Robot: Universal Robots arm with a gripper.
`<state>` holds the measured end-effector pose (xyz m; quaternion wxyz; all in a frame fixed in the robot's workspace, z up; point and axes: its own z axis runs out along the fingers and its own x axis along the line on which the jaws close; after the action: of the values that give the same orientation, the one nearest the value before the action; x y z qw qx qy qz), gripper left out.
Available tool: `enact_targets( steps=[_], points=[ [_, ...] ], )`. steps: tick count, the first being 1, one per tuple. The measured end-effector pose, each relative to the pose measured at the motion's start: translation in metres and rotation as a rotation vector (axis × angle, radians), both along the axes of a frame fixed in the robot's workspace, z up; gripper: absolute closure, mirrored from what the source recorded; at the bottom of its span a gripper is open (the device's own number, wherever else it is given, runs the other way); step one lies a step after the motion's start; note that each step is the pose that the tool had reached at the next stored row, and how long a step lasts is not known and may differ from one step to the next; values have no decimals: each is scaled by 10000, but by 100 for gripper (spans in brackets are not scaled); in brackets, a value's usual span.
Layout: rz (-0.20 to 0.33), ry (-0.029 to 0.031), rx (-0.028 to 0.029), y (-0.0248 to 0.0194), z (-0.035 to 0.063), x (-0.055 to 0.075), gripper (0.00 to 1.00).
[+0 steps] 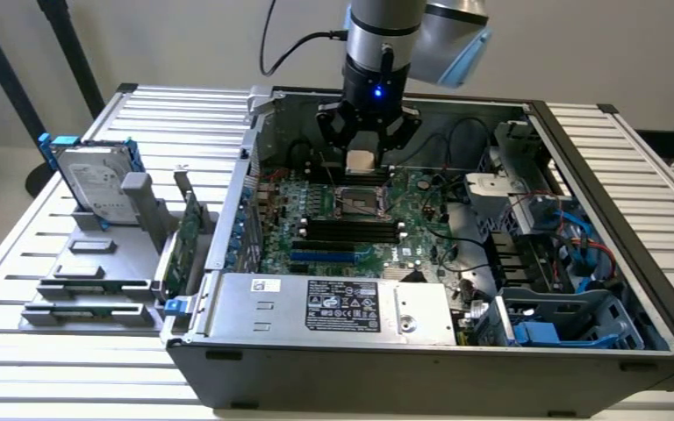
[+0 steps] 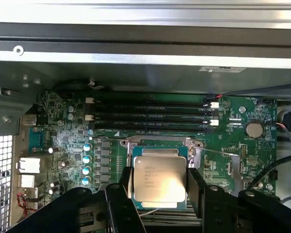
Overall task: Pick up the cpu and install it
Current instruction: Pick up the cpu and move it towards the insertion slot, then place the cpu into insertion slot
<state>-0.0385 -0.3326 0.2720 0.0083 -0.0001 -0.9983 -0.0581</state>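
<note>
The gripper (image 1: 362, 156) grasps the cpu (image 2: 160, 181) by its edges, just above the socket (image 1: 361, 202). Pickup looks done; the chip isn't seated yet.

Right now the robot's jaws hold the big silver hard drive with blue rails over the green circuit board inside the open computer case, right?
Not quite. The jaws hold a small flat square silver-grey chip, not the hard drive, which stands in a grey rack outside the case. The wrist view shows the chip over the green circuit board; the rest is right.
</note>
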Motion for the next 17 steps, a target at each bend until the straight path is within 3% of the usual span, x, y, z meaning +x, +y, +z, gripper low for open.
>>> enact_targets(
  steps=[15, 17],
  points=[
    [-1, -1, 3, -2, -3, 0, 45],
    [-193, -1, 3, -3, -11, 1, 45]
  ],
)
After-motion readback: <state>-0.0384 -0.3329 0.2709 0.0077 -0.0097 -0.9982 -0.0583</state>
